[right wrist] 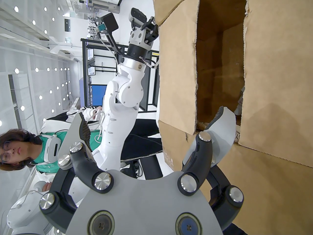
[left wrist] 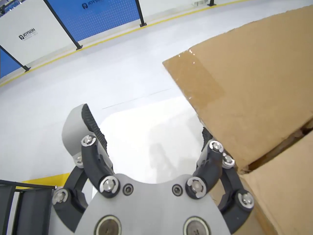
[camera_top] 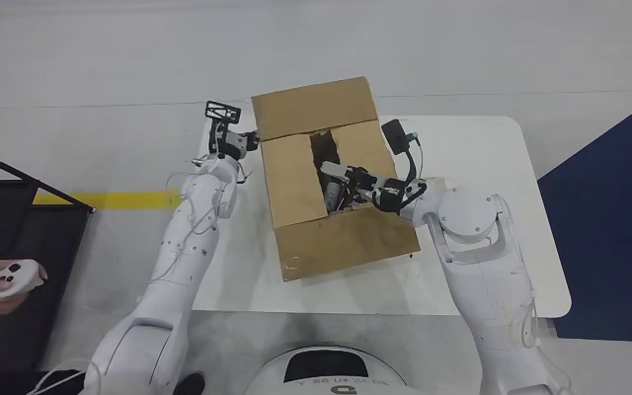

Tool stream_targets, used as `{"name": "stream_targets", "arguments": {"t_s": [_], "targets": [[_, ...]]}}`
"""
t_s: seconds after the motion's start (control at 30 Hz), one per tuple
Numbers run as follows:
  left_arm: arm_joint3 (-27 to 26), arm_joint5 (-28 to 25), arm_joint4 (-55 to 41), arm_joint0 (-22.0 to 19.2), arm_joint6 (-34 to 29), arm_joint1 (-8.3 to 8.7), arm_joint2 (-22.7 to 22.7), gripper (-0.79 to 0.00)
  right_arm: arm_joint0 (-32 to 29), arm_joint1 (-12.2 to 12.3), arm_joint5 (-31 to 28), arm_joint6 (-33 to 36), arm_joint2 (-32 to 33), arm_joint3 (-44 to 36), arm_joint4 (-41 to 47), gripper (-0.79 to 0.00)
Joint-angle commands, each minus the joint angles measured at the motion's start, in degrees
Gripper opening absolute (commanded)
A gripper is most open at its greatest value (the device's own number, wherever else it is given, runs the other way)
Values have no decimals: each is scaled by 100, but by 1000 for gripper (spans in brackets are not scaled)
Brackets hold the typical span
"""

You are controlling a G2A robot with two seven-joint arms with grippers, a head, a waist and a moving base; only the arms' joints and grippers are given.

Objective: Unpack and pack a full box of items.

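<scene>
The box (camera_top: 296,188) was seen on the bench (camera_top: 494,168), its narrow opening running away from the robot. The right end effector (camera_top: 357,184), spread and empty, was found at that gap. The left end effector (camera_top: 237,141), also spread, was found beside an outer corner.

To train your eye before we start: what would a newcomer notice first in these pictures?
The big cardboard box in the middle of the white table, its top flaps parted. The right tool, open, sits at that gap; the left tool, also open, is at the box's left edge.
</scene>
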Motion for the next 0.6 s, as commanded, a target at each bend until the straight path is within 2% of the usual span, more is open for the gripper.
{"name": "stream_targets", "arguments": {"t_s": [0.0,0.2,0.37,0.57], "targets": [[-74,-73,29,101,166,18,-18,0,0,0,0,0,0,0,0,0],[-357,-380,334,421,534,77,35,0,0,0,0,0,0,0,0,0],[-659,-411,625,713,672,125,52,0,0,0,0,0,0,0,0,0],[-1376,-556,734,1185,1011,213,-139,0,0,0,0,0,0,0,0,0]]}}
